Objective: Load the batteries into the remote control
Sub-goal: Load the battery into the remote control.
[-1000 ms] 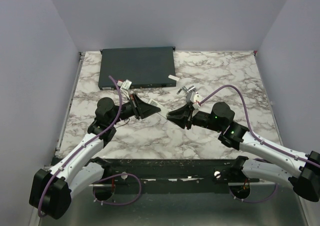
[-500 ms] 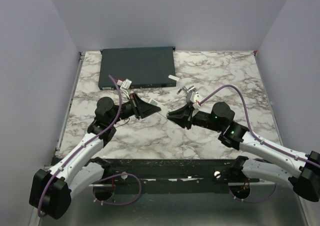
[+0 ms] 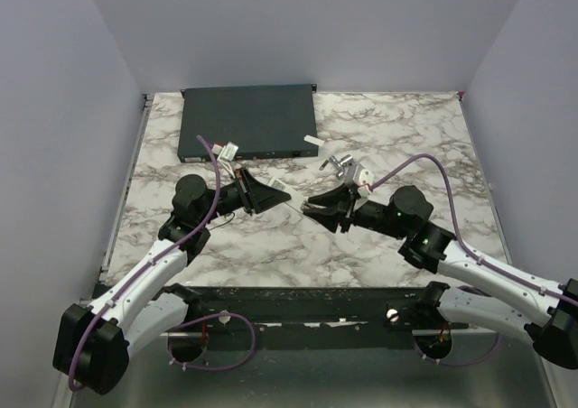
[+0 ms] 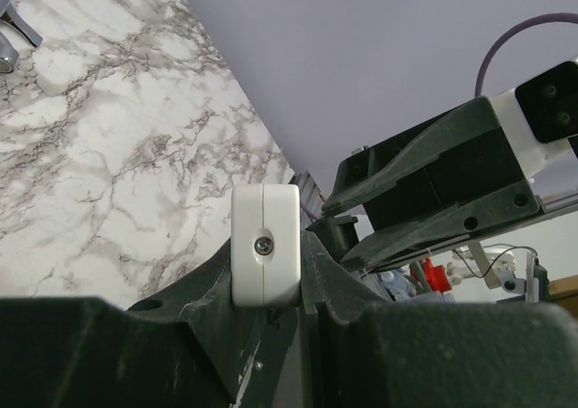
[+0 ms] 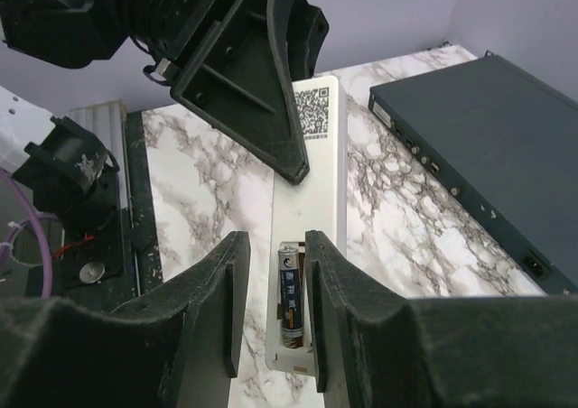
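One battery [image 5: 290, 304] is lying in the open bay of the remote control [image 5: 318, 155], which the arms are meeting over mid-worktop [image 3: 406, 128].
Only a QR code [image 5: 313, 117] is showing on the white back; the battery's print is too small to read. Since a second ago the right arm [image 3: 470, 264] has been rising a little. The right fingers [image 5: 212, 309] are standing narrowly apart over the bay end, gripping nothing. The left fingers [image 4: 203, 282] are staying clamped on the remote's far end.

white remote [image 4: 265, 256] end clamped between dark fingers [image 4: 330, 286], marble table [image 4: 108, 137] behind
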